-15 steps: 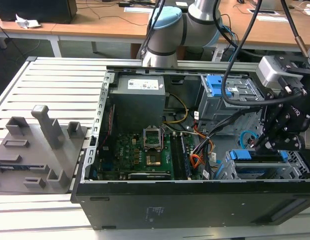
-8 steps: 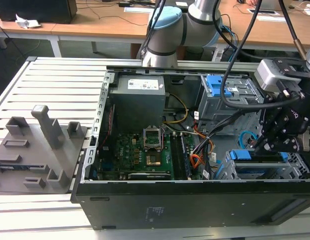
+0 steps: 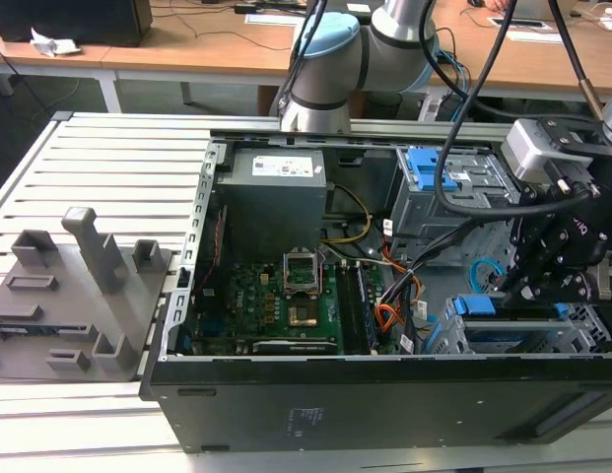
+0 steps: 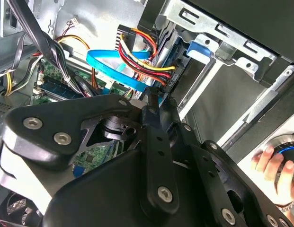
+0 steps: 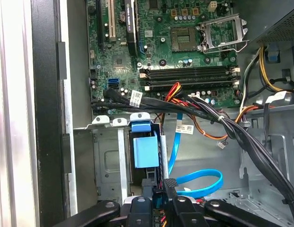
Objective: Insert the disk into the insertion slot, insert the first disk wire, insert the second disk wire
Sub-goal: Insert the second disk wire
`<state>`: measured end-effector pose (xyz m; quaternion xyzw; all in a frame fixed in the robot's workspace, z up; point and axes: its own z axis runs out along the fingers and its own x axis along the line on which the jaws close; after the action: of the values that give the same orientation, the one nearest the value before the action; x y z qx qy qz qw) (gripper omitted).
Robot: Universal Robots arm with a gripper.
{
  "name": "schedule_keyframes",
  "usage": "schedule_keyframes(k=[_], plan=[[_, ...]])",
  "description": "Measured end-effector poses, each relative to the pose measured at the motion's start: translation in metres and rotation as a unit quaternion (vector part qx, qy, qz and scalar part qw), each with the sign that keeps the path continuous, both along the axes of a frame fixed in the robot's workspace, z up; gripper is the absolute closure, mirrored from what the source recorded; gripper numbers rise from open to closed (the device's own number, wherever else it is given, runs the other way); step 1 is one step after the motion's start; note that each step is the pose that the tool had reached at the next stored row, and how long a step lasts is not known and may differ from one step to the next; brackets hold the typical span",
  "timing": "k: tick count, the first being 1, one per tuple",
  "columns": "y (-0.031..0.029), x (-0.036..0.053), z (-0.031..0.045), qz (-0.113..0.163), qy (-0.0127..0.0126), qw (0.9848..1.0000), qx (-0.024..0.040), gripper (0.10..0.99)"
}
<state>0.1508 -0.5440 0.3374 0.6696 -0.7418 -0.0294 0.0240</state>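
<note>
Disk (image 5: 146, 151) seated in insertion slot (image 5: 109, 156); tool (image 5: 161, 201) at its plug end.

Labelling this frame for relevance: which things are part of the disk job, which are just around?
Job:
disk
slot
red wires
blue cable
gripper

Just around:
grey fixtures
motherboard
power supply
a hand

We see the arm (image 3: 330, 59) reach over from the far side, its wrist bent downward at the exterior view's right. The gripper (image 3: 527, 281) hangs low there (black linkage, fingers drawn close together). A person's hand (image 4: 274, 165) appears in the second wrist view.
</note>
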Motion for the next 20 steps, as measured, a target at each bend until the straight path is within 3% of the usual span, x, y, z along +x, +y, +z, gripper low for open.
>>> schedule_keyframes(k=[3,5,17,20], plan=[[0.0,0.0,0.001,0.0,0.0,1.0,0.0,0.847],[0.0,0.0,0.0055,0.0,0.0,1.0,-0.0001,0.847],[0.0,0.0,0.0395,0.0,0.0,1.0,-0.0005,0.847],[0.0,0.0,0.0404,0.0,0.0,1.0,-0.0004,0.847]])
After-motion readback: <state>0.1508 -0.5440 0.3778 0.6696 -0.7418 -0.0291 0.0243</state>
